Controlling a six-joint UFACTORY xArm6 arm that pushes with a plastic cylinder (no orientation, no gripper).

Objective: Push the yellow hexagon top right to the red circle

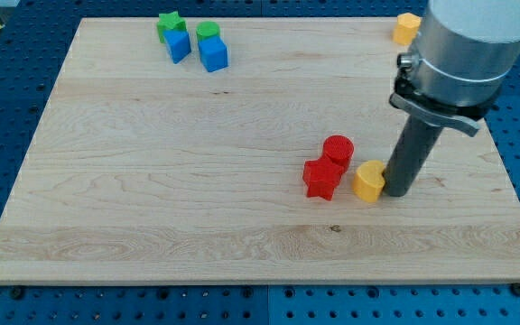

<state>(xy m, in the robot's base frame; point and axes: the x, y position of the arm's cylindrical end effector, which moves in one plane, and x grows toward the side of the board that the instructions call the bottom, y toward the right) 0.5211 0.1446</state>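
Observation:
The yellow heart (367,181) lies on the wooden board (197,181), right of centre. The red circle (338,149) sits just up and left of it, a small gap apart. A red star (321,178) lies directly left of the heart and touches the red circle's lower left. My tip (395,192) rests on the board against the heart's right side. The dark rod rises from it to the grey arm body at the view's top right.
A second yellow block (407,28) sits at the board's top edge, partly behind the arm. At the top left are a green star (170,24), a blue block (180,45), a green circle (208,32) and a blue cube (214,55).

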